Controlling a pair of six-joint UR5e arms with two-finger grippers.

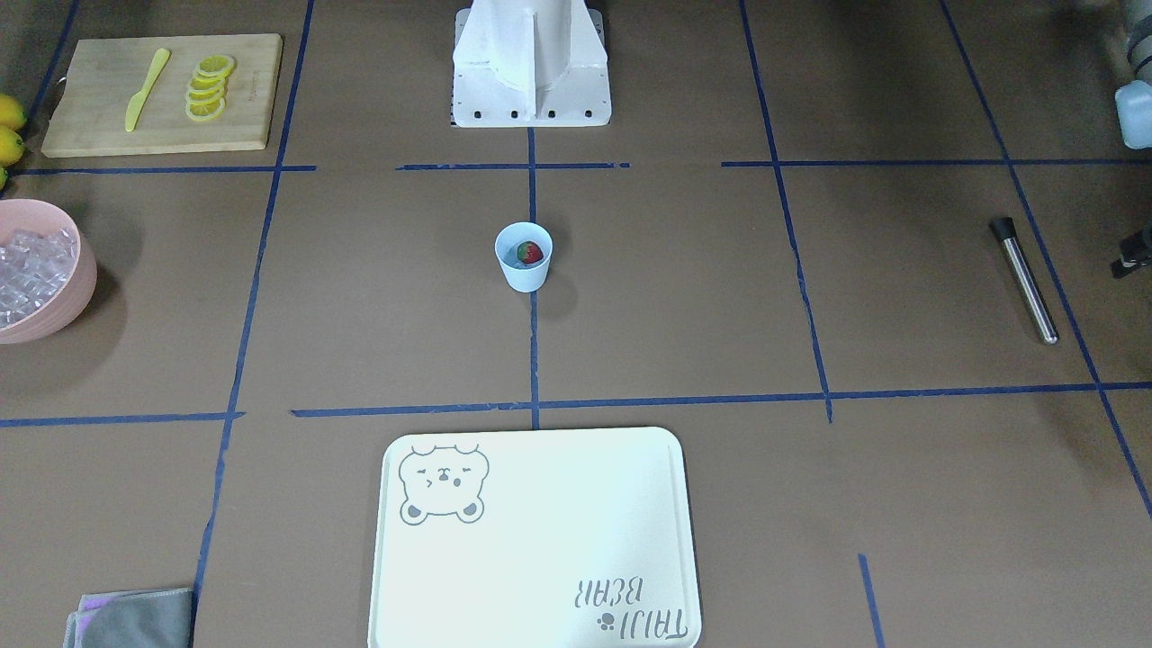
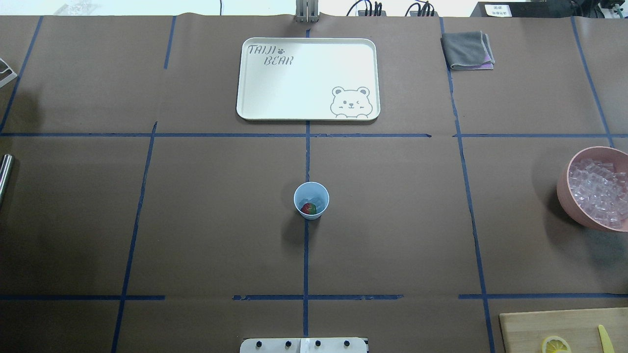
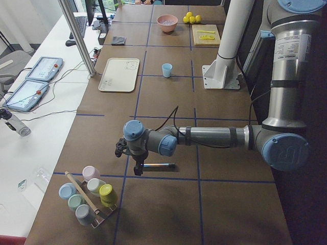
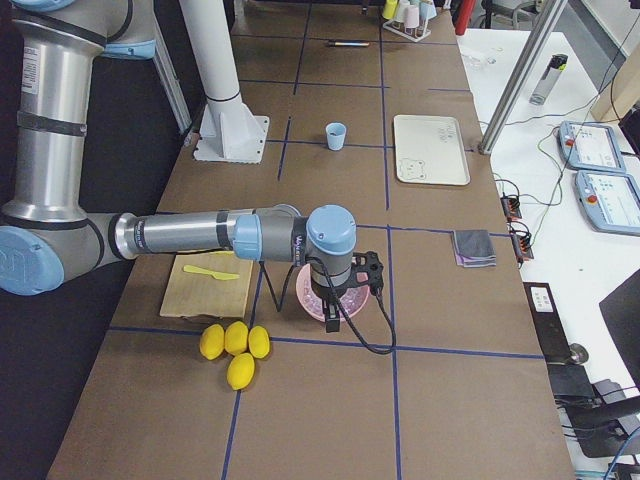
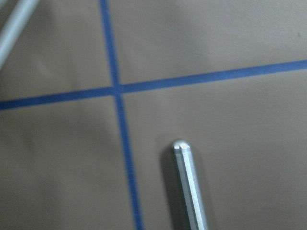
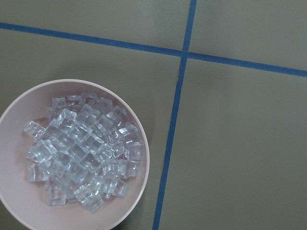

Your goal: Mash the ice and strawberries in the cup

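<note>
Cup [image 2: 311, 200] stands upright at the centre of the overhead view, on the blue tape line, with the strawberry [image 2: 307, 208] inside it. Ice [image 6: 79, 153] is heaped in the pink bowl [image 6: 17, 191], lower left of my right wrist view. My right gripper [image 4: 334, 308] hangs over that bowl; it's spread wide open. My left gripper [image 3: 136, 168], lower centre-left of the left side view, hangs just beside the metal rod [image 3: 159, 165] lying on the table. It's wide open too.
</note>
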